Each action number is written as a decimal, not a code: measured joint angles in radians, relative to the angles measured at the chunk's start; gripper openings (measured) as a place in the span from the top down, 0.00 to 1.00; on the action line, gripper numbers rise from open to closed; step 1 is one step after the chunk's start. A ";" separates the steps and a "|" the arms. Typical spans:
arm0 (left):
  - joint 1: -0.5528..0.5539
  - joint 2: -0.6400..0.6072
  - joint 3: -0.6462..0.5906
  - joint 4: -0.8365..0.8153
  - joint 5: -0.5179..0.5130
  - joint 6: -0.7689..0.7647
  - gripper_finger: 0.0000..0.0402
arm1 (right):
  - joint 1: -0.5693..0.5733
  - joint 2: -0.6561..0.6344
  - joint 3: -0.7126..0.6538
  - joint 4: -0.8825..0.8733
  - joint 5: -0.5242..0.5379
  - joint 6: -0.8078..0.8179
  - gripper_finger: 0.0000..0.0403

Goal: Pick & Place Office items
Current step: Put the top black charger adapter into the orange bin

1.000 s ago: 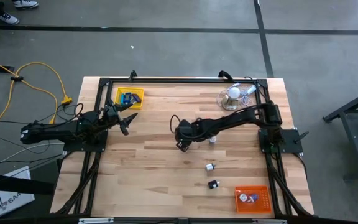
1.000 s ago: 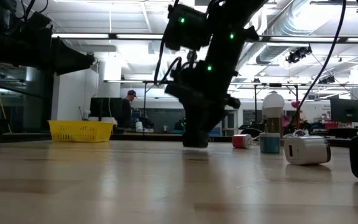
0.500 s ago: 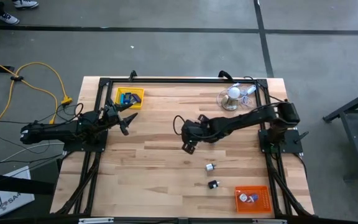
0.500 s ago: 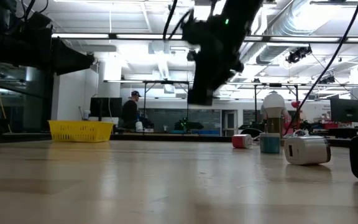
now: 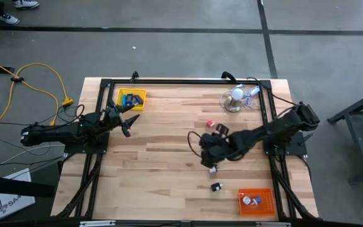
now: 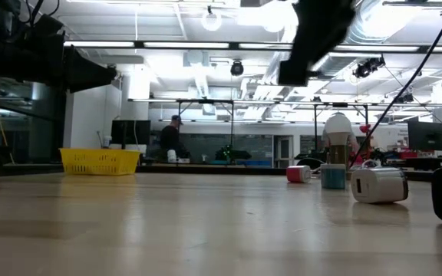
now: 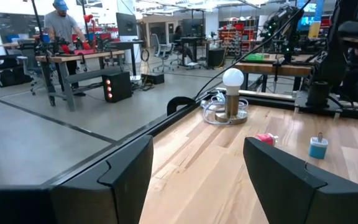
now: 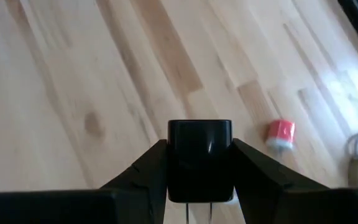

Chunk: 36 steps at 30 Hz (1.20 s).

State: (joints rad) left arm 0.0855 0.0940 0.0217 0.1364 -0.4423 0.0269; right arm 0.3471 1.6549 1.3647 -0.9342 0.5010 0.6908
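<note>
My right gripper hangs above the table's middle, right of centre, shut on a small black block. Loose office items lie on the wood: a red bit, a teal bit, a white bit and a black bit. Blue blocks lie in the yellow tray at the far left. The orange tray at the near right holds a pale piece. My left gripper waits open beside the yellow tray, touching nothing. My right gripper pinches the black block by its two opposite side faces between its two fingers. The fingers slant down from the table's right side. The block is lifted clear of the table, and thin pale pins show at its end nearer the wrist.
A white ball-shaped object with a clear wiry tangle stands at the far right. A black frame runs along the table's far edge and sides. Bare wood spreads across the table's left and near-middle parts. A person stands far behind the table.
My right gripper has risen from the table's middle and swung toward the right and near edges, staying shut on the black block, which has come up clear of the wood. Its move uncovered the red bit. My left arm has kept still.
</note>
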 joint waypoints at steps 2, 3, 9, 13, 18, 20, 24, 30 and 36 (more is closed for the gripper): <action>0.000 0.000 0.000 0.000 0.000 0.000 0.40 | 0.041 -0.002 0.000 -0.034 0.004 0.039 0.66; 0.000 0.000 0.000 0.000 0.000 0.000 0.40 | 0.065 -0.006 0.000 -0.051 0.004 0.062 0.66; 0.000 0.000 0.000 0.000 0.000 0.000 0.40 | 0.207 -0.012 0.000 -0.132 0.025 0.198 0.66; 0.000 0.000 0.000 0.000 0.000 0.000 0.40 | 0.296 -0.013 0.000 -0.181 0.050 0.281 0.66; 0.000 0.000 0.000 0.000 0.000 0.000 0.40 | 0.406 -0.013 0.000 -0.267 0.050 0.448 0.66; 0.000 0.000 0.000 0.000 0.000 0.000 0.40 | 0.454 -0.015 0.000 -0.298 0.050 0.529 0.66; 0.000 0.000 0.000 0.000 0.000 0.000 0.40 | 0.554 -0.017 0.000 -0.345 0.047 0.695 0.66; 0.000 0.000 0.000 0.000 0.000 0.000 0.40 | 0.672 -0.014 -0.001 -0.383 0.006 0.917 0.66; 0.000 0.000 0.000 0.000 0.000 0.000 0.40 | 0.767 -0.014 -0.042 -0.388 -0.053 1.118 0.66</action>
State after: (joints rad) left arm 0.0856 0.0940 0.0219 0.1364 -0.4419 0.0272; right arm 1.1141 1.6406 1.3225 -1.3226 0.4481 1.8089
